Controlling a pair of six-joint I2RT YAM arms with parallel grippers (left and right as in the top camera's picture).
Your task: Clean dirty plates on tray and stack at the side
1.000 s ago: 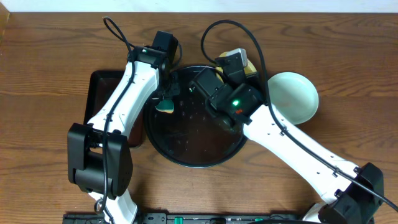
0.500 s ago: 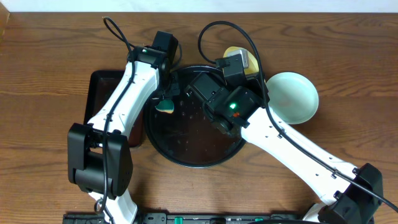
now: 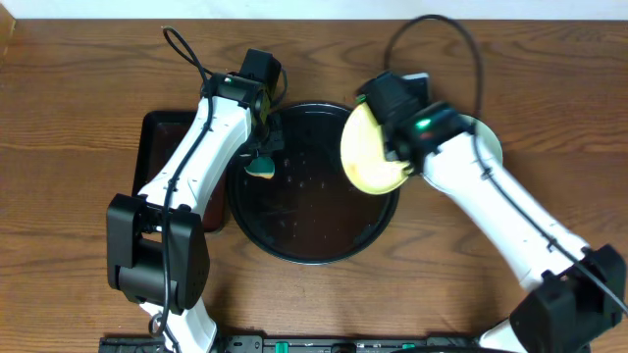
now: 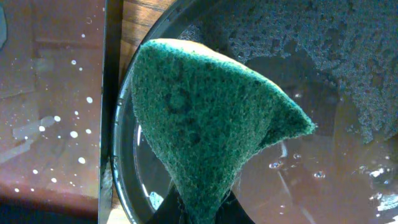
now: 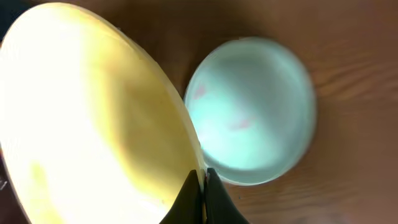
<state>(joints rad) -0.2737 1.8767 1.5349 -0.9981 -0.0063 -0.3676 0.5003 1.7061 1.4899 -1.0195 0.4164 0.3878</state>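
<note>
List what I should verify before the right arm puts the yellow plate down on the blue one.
1. Right claw shut on yellow plate at its rim: ok.
2. Yellow plate wiped clean: cannot tell, glare on its face.
3. Blue plate lies flat, outside the tray, nothing on it: ok.
4. Blue plate clean: cannot tell, faint pink marks, blurred.
5. Left claw with sponge over tray's left side, apart from the yellow plate: ok.

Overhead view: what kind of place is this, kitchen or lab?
Probably a lab bench staged for dishwashing, not a kitchen: wooden table, wet round black tray, green sponge, yellow plate and pale blue plate, no sink in view.
</note>
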